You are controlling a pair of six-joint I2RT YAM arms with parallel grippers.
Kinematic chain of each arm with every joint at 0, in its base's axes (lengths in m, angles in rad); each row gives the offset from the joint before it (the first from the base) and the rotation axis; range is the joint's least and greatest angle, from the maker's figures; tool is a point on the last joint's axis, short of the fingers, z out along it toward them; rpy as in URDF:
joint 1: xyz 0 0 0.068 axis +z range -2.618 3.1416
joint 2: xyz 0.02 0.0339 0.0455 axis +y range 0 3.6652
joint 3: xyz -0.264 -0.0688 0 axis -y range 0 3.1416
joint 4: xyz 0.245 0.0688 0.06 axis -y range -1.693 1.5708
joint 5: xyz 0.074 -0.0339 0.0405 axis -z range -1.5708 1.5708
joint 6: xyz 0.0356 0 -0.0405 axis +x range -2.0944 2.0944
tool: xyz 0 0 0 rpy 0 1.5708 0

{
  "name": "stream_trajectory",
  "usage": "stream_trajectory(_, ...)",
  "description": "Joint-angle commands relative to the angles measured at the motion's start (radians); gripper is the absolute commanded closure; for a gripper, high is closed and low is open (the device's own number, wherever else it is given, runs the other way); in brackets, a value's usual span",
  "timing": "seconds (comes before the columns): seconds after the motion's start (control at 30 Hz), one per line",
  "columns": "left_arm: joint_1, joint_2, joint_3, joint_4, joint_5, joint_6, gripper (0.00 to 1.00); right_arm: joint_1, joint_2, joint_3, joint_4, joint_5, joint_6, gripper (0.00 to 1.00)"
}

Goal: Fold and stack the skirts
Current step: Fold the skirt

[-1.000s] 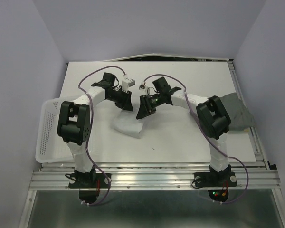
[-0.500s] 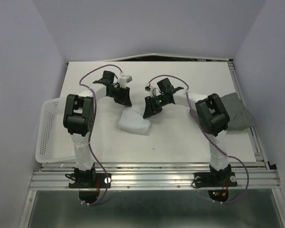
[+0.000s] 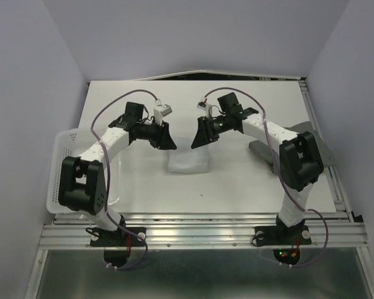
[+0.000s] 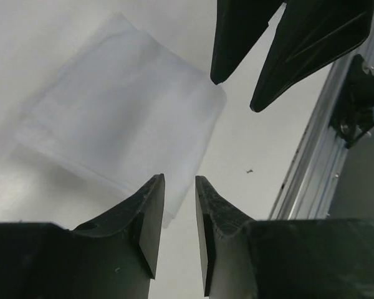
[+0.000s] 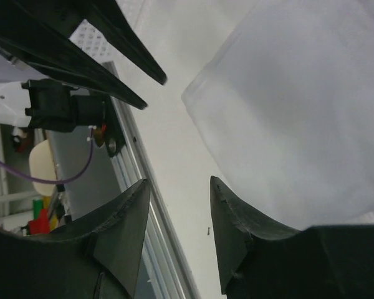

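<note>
White table (image 3: 237,187) under pale walls, seen from above, with my two arms reaching from its near edge. The slatted basket (image 3: 59,180) sat at the left edge. The grey skirt (image 3: 263,153) lay bunched at the right edge, partly hidden behind my right arm. The white skirt (image 3: 187,163) lay near the middle as a compact, flat rectangle. I could not find the floral skirt in any view. My left gripper (image 3: 169,143) and right gripper (image 3: 197,142) hung just above the white skirt's far edge, tips facing each other and apart. Both were empty and clear of the cloth, the left jaws parted narrowly and the right ones somewhat wider. I judged the white skirt's fold to be finished and the stacking not begun. The next move called for both my grippers to go back down to the white skirt.
</note>
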State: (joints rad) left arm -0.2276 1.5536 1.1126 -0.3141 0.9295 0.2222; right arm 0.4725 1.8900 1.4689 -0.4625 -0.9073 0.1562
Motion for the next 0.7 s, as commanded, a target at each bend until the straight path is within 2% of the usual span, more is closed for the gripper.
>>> stream_trajectory(0.0,-0.065,0.101,-0.072,0.084,0.058,-0.104,0.64,0.005,0.034,-0.119,0.008,-0.145,0.043,0.52)
stream_trajectory(0.17,-0.064,0.259,-0.080,0.127,-0.030,-0.152,0.68,0.005,0.113,-0.228,0.012,-0.061,-0.021,0.52)
stream_trajectory(0.33,-0.059,0.353,-0.037,0.122,-0.061,-0.141,0.68,-0.005,0.182,-0.191,0.010,0.012,-0.047,0.53)
stream_trajectory(0.4,-0.061,0.312,-0.028,0.090,-0.043,-0.107,0.65,-0.005,0.144,-0.179,0.008,0.001,-0.055,0.52)
stream_trajectory(0.5,-0.071,0.226,-0.010,-0.003,0.011,0.039,0.60,-0.005,0.066,-0.154,-0.007,-0.024,-0.083,0.47)
stream_trajectory(0.57,-0.082,0.179,0.016,-0.074,-0.026,0.095,0.57,-0.005,-0.004,-0.159,-0.016,-0.033,-0.077,0.41)
stream_trajectory(0.63,-0.116,0.096,0.026,-0.098,-0.134,0.144,0.54,-0.005,-0.058,-0.179,-0.016,-0.030,-0.064,0.35)
stream_trajectory(0.67,-0.134,0.064,0.024,-0.098,-0.190,0.193,0.53,-0.005,-0.087,-0.186,-0.015,0.000,-0.049,0.26)
